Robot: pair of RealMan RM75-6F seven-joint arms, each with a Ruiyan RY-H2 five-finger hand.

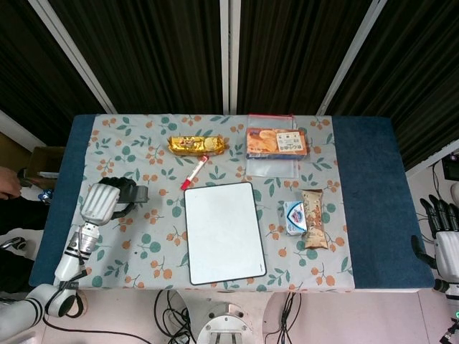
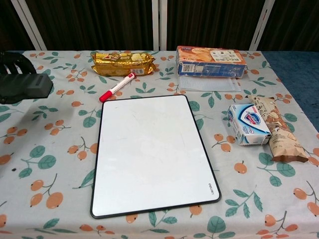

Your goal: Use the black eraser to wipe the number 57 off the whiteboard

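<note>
In the chest view the black eraser (image 2: pixel 25 87) is cut off by the left edge, and the left hand (image 1: pixel 106 201) holding it is almost wholly out of that view. In the head view the eraser is largely covered by that hand's fingers. The right hand (image 1: pixel 442 240) is cropped by the right edge of the head view; its hold cannot be told. Print on the whiteboard (image 2: pixel 152 152) corner is too small to be read

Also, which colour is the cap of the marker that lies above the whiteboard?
Red; the marker has a white body. The chest view shows it best.
</note>
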